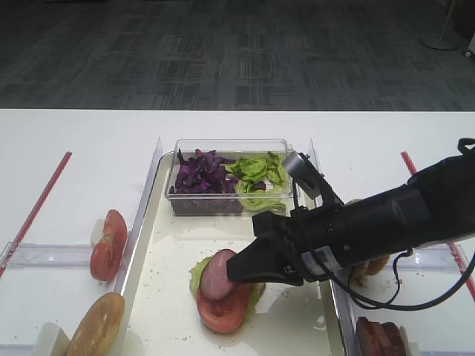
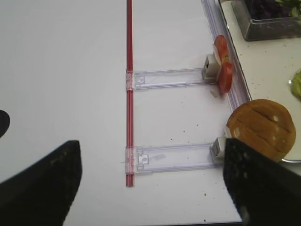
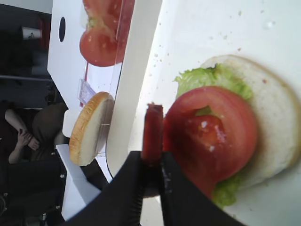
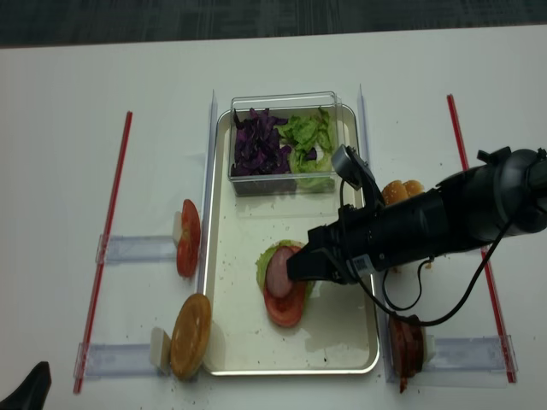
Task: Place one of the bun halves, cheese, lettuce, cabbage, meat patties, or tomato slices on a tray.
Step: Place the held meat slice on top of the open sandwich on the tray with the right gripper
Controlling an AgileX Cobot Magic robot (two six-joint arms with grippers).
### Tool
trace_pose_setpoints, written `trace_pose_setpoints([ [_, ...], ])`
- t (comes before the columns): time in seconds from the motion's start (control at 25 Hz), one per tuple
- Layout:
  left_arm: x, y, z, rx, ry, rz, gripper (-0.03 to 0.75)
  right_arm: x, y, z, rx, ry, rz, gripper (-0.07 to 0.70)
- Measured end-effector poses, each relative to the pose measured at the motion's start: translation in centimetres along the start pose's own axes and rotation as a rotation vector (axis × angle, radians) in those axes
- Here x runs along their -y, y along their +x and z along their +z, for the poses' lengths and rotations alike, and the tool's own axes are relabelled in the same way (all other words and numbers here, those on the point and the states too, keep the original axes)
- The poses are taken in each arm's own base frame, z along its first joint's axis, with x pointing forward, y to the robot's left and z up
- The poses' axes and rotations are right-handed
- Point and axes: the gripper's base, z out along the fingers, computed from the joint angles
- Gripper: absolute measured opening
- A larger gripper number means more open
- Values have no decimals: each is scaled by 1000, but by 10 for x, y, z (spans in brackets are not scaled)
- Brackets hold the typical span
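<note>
The right arm's black pincer (image 3: 153, 165) is clenched on a round, flat pinkish-brown meat patty (image 1: 217, 273), gripping it by its edge; from the wrist view the slice stands on edge between the two jaws, its dark red-brown rim turned to the camera. The patty hangs tilted right over a bright red tomato slice (image 1: 223, 311), and I cannot tell whether the two touch. That tomato lies on a ruffled light-green lettuce leaf (image 3: 211, 77), which in turn sits on the pale cut face of a bun half (image 3: 277, 117), all stacked in the middle of the large cream-white rectangular tray (image 4: 342, 342), whose floor is dotted with crumbs.

At the tray's far end sits a clear plastic box (image 1: 226, 144) holding dark purple shredded cabbage (image 1: 199, 172) on the left and more green leaves on the right.

Left of the tray, on the white table (image 1: 67, 133), clear plastic holders carry more red tomato slices (image 1: 107, 243) standing on edge and a golden-brown bun half (image 1: 98, 325). The left pincer's (image 2: 150, 188) dark fingers (image 2: 42, 183) stand wide apart over the table, holding nothing.
</note>
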Motion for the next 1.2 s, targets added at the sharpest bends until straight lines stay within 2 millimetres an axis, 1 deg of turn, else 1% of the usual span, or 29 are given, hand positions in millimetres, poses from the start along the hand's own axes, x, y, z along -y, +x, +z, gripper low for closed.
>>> trace_pose_setpoints([
  [0.48, 0, 0, 0, 0, 0, 0, 565, 4, -1, 0, 8, 43, 0, 122],
  [0.96, 0, 0, 0, 0, 0, 0, 565, 4, -1, 0, 9, 46, 0, 123],
  [1.08, 0, 0, 0, 0, 0, 0, 565, 4, -1, 0, 9, 48, 2, 141],
  [1.2, 0, 0, 0, 0, 0, 0, 565, 5, -1, 0, 10, 50, 2, 177],
])
